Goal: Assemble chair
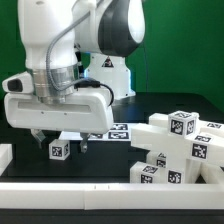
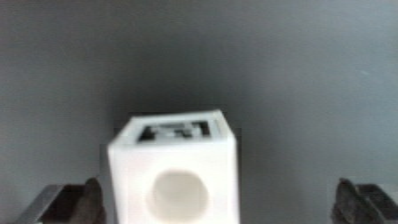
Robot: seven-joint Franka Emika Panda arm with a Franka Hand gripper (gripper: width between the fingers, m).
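In the wrist view, a chunky white chair part [image 2: 175, 165] stands on the dark table [image 2: 196, 55], a square black-and-white tag on a side face and an oval socket on the face turned toward the camera. The two dark fingertips [image 2: 71, 203] sit wide apart at either side, and the part lies between them but nearer one finger than the other, touching neither as far as the picture shows. The gripper [image 2: 217, 203] is released and grasps nothing. The part appears to stand upright and free so that its socket stays reachable for a later joint; that is a judgement, not something shown.

In the exterior view, the gripper [image 1: 62, 140] hangs low over the table, and the same small tagged piece [image 1: 58, 150] sits just under and beside its fingers. Toward the exterior view's right, well apart from the claw, lies the rest of the chair [image 1: 175, 148]: blocky white bars and panels with tags, stacked into a cluster. Behind, near the arm's base, the marker board [image 1: 108, 131] lies flat on the table.
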